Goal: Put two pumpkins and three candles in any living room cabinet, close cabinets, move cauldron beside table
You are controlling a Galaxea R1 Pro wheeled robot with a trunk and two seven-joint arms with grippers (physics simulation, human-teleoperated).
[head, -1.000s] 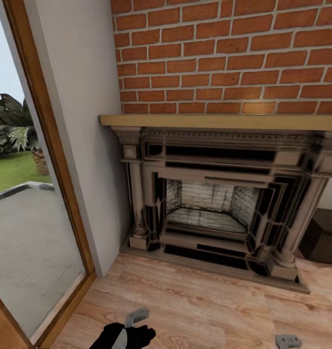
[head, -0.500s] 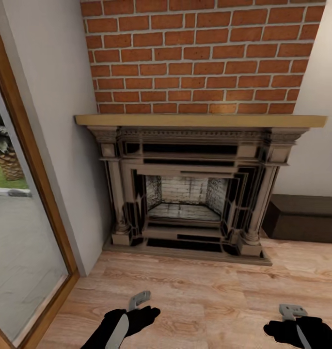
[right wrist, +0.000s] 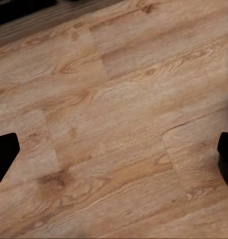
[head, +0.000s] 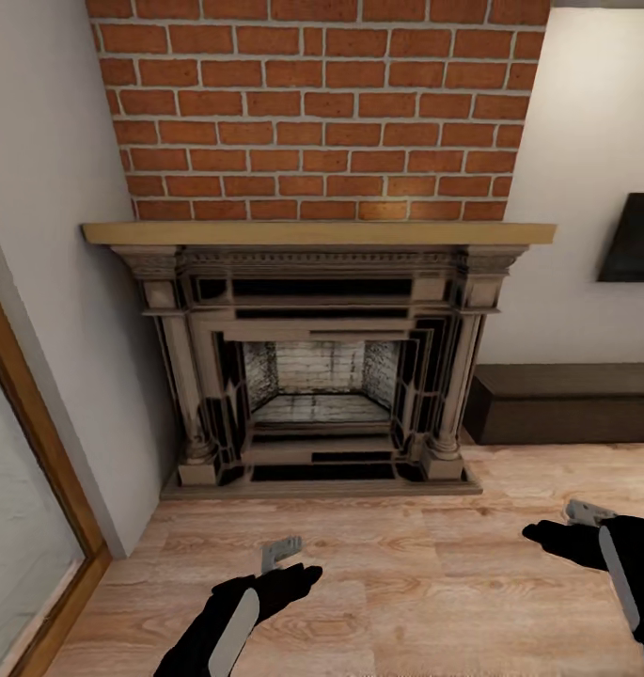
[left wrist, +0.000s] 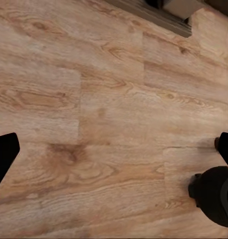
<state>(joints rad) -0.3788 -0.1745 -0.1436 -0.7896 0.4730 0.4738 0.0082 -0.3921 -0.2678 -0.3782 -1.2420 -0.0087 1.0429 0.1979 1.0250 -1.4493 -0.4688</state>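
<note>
A long, low dark-brown cabinet (head: 566, 404) stands against the white wall to the right of the fireplace, its front shut. Pumpkins, candles and cauldron are out of view. My left gripper (head: 282, 555) hangs over bare wood floor in front of the hearth. In the left wrist view its gripper (left wrist: 114, 152) is open, black fingertips (left wrist: 4, 154) wide apart with only floor between them. My right gripper (head: 585, 515) hovers over the floor in front of the cabinet. In the right wrist view that gripper (right wrist: 114, 154) is open too, holding nothing.
An ornate fireplace surround (head: 317, 367) with a tan mantel sits under a red brick chimney wall (head: 312, 103). A glass door with a wooden frame (head: 39, 470) is at the left. A dark screen (head: 632, 237) hangs on the wall above the cabinet.
The camera has turned right: the fireplace slid left in the picture, and the cabinet and the wall screen came into view. Both arms show further into the picture.
</note>
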